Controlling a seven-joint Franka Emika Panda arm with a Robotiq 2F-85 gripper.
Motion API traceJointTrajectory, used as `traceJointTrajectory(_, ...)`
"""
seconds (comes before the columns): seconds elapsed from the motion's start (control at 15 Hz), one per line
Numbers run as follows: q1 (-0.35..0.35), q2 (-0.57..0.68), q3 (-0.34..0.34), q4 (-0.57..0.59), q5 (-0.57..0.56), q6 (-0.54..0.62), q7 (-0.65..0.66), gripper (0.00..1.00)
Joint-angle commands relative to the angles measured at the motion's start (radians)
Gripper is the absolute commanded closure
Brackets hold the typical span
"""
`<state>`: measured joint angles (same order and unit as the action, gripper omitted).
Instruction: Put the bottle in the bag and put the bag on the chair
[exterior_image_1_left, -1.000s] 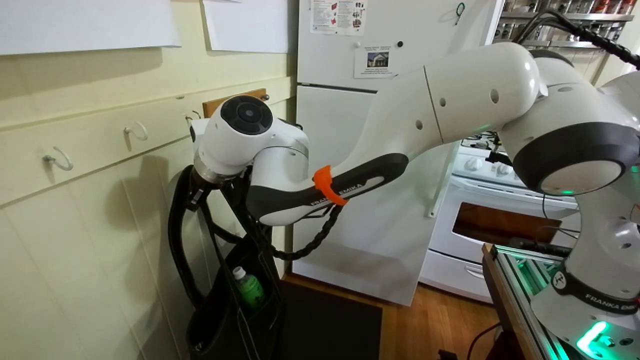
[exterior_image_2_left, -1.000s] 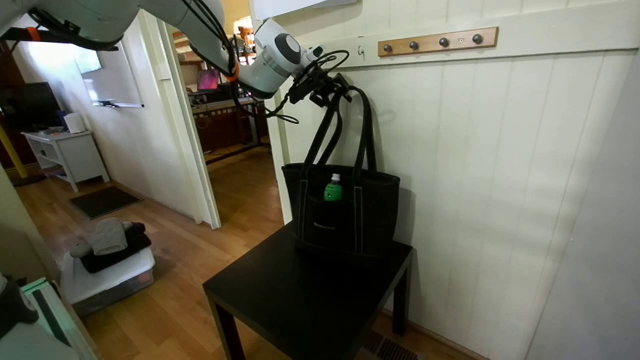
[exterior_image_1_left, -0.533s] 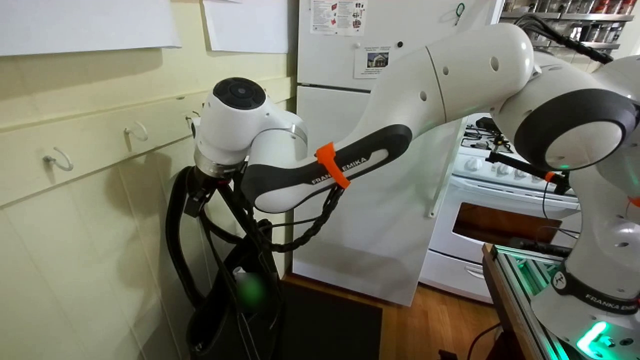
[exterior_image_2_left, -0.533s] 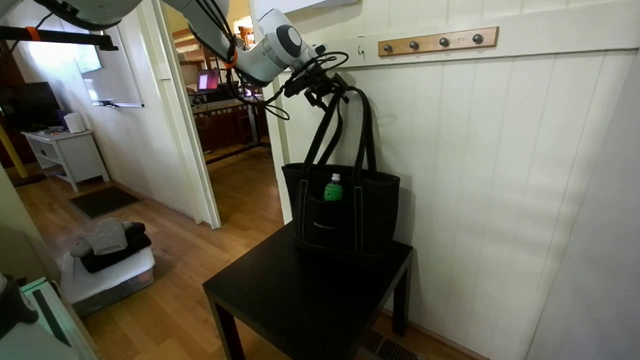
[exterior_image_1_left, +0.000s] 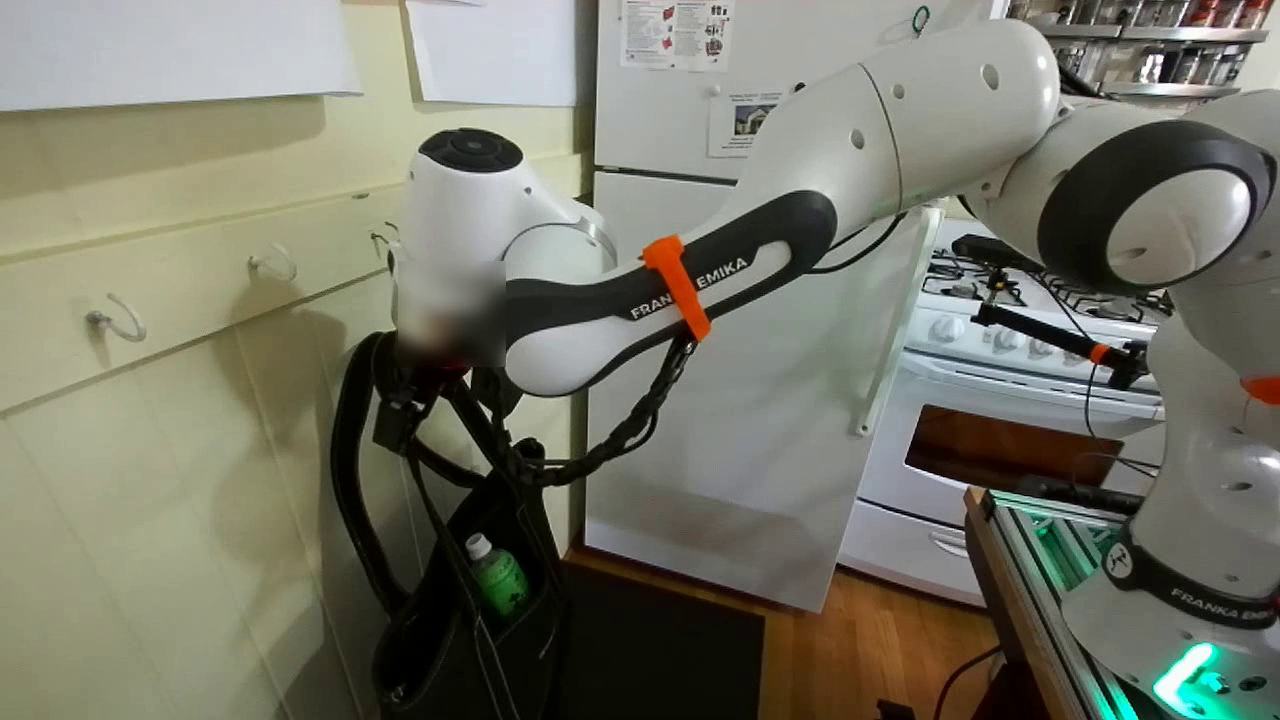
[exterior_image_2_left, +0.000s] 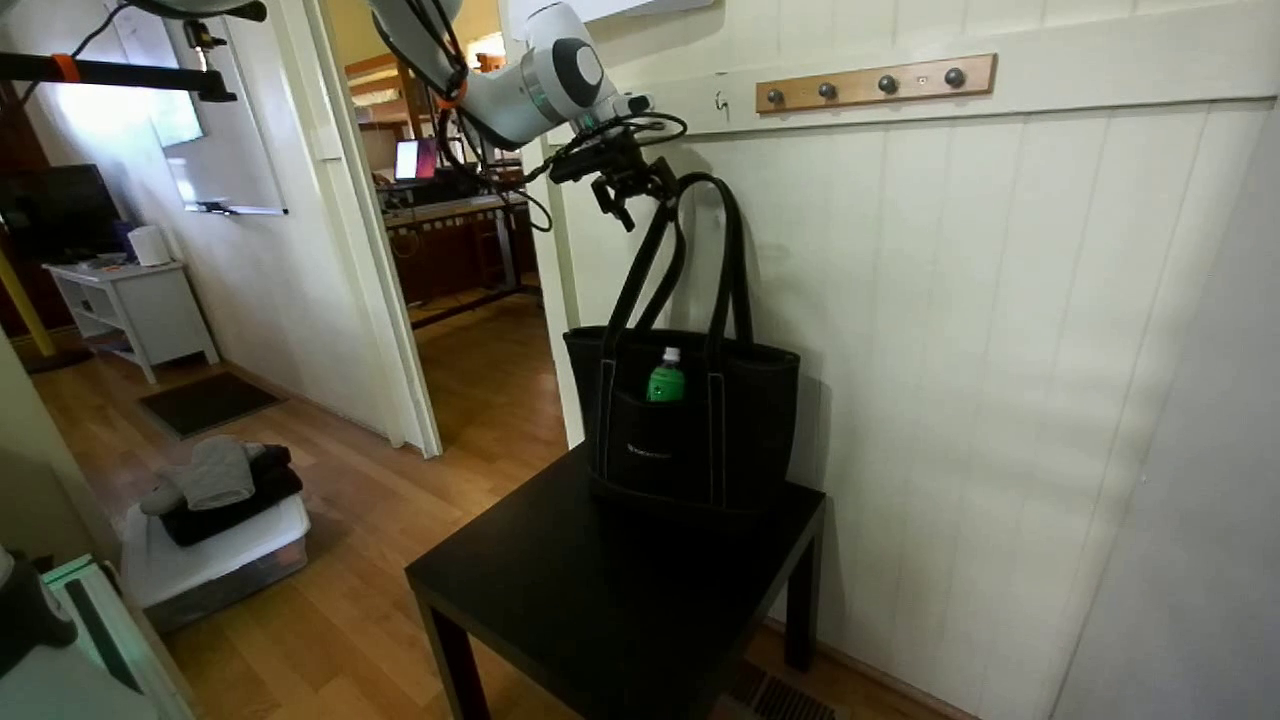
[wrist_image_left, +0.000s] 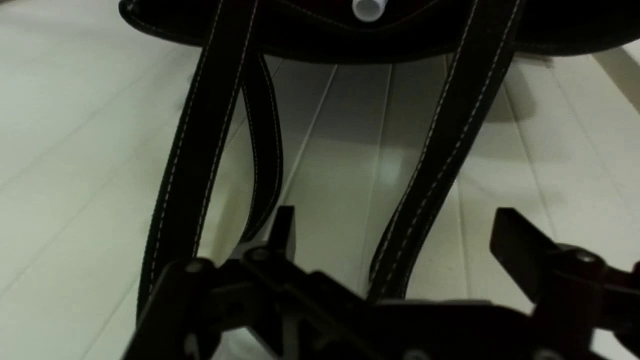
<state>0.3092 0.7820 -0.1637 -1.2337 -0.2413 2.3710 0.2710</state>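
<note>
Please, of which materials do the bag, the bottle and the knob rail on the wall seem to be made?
Bag: matte, canvas-like fabric, judging by pale stitching and bending handles.
Bottle: probably smooth plastic, from its bright colour and white cap.
Knob rail: apparently smooth wood, by its warm brown; the shiny knobs perhaps metal.

Green bottle (exterior_image_1_left: 503, 582) in black bag (exterior_image_1_left: 522, 665), white arm (exterior_image_1_left: 800, 222) above

Bottle (exterior_image_2_left: 666, 384) in bag (exterior_image_2_left: 750, 430), bag on chair (exterior_image_2_left: 600, 600) — wall (exterior_image_2_left: 1000, 300) behind, claw (wrist_image_left: 395, 215) above, near handles (exterior_image_2_left: 737, 240)
</note>
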Motion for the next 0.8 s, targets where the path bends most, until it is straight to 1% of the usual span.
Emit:
traceJointTrajectory(0.0, -0.017, -0.072, 0.05, -0.07, 0.005, -0.106, -0.002, 0.0)
traceJointTrajectory(0.2, -0.015, -0.11, 0.065, -0.114, -0.01, -0.156, -0.005, 0.0)
traceJointTrajectory(0.27, -0.022, -0.125, 0.081, -0.139, -0.005, -0.159, -0.025, 0.0)
traceJointTrajectory(0.47, -0.023, -0.191, 0.103, -0.257, -0.01, -0.117, -0.023, 0.0)
traceJointTrajectory(0.73, -0.015, -0.287, 0.086, -0.433, -0.042, -0.061, 0.067, 0.0)
